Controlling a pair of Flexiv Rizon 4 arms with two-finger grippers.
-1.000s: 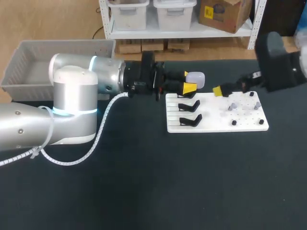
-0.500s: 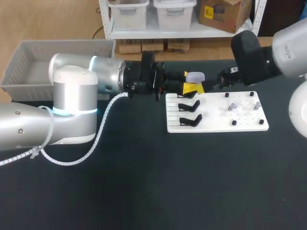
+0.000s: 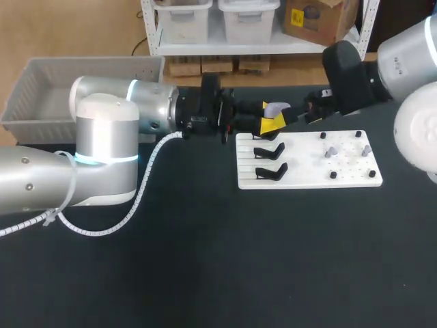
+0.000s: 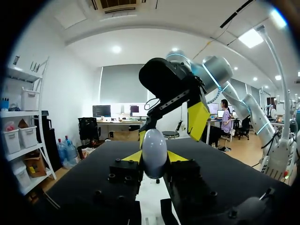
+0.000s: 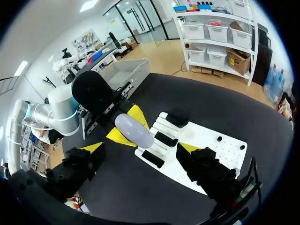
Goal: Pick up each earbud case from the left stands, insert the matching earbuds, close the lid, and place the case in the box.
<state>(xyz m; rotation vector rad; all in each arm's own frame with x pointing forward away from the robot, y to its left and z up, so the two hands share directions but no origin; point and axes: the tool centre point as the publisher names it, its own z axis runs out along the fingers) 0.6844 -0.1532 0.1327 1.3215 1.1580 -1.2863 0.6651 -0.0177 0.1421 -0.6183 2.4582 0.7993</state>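
Two robot arms meet above a white stand board, one pinching an earbud case.
On the tabletop, a grey box sits at ten o'clock. The left arm's fingers pinch the pale earbud case from two sides, in the air over the board near its eleven o'clock corner and above two bare black stands. The right arm's fingers, spread and empty, hover just at the case's three o'clock. The earbuds are on the board's three o'clock half. Likely risk: with the fingers so near, a nudge could knock the case loose.
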